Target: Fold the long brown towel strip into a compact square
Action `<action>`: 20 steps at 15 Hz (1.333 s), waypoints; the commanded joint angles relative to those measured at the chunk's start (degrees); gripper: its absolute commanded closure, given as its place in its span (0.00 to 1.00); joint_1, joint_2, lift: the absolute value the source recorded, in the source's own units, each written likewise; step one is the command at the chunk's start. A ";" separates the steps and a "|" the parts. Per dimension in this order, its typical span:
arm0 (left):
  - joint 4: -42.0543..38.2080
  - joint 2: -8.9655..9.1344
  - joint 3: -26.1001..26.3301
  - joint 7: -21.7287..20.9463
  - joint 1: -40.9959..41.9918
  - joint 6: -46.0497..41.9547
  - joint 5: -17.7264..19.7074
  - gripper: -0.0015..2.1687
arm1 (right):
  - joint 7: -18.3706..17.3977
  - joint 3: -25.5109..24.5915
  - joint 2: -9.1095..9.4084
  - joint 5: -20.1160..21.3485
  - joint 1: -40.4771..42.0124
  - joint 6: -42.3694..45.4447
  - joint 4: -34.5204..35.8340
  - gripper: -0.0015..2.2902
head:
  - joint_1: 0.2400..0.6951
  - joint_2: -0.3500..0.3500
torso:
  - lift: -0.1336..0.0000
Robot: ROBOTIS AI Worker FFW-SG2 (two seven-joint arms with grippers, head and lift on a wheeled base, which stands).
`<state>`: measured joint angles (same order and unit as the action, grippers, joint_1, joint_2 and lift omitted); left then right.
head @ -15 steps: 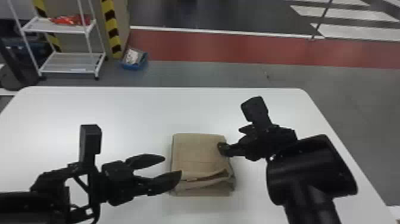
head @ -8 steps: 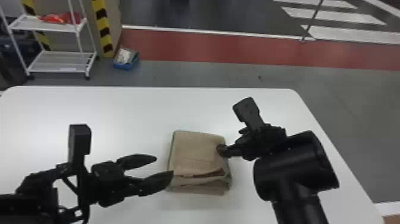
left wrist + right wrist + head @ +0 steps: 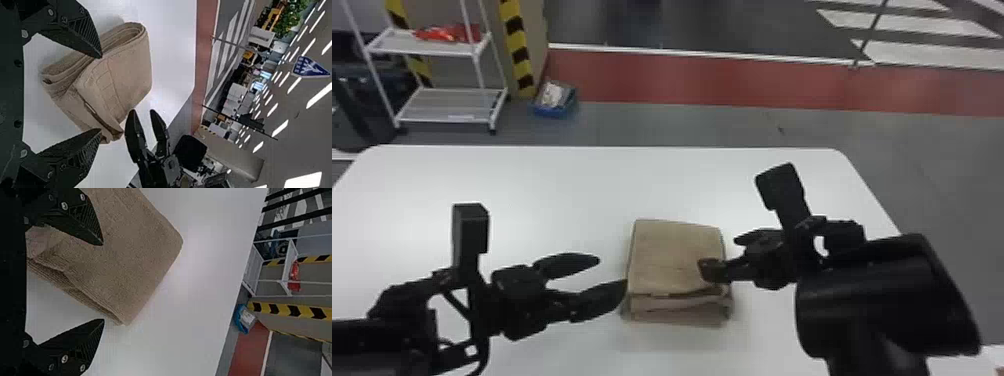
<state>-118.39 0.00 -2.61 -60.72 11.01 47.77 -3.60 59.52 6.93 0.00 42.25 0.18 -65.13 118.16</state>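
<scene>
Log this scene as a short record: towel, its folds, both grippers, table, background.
towel: brown, folded into a compact, roughly square stack
folds: layered edges face the robot, slightly uneven
left gripper: open, at the towel's left side
right gripper: open, one finger over the towel's right part; contact unclear
table: white, under the towel
background: white shelf rack holding something red; blue box on the floor

You have one towel [image 3: 672, 250] on one table [image 3: 557, 185], with one left gripper [image 3: 612, 272] and one right gripper [image 3: 719, 255] above the table. Beyond it you see one rack [image 3: 452, 106] and one blue bin [image 3: 550, 113].
</scene>
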 commanded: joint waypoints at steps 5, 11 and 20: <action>-0.09 0.15 -0.90 -0.19 -0.11 0.00 0.09 0.12 | 7.98 2.57 0.05 6.61 2.55 -1.63 1.45 0.10 | 1.00 0.37 | 0.07; -0.18 0.15 -1.61 -0.54 0.06 0.00 0.70 0.12 | 13.86 4.94 0.05 13.64 3.16 -2.16 1.19 0.10 | 1.00 0.40 | 0.07; -0.26 0.15 -2.31 -0.72 0.41 0.00 1.23 0.12 | 15.97 7.31 -0.35 17.34 3.42 -2.16 -2.76 0.10 | 1.00 0.40 | 0.07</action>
<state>-118.57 0.00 -4.83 -61.42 11.42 47.77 -2.43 75.22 13.75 -0.30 59.06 3.69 -67.45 115.45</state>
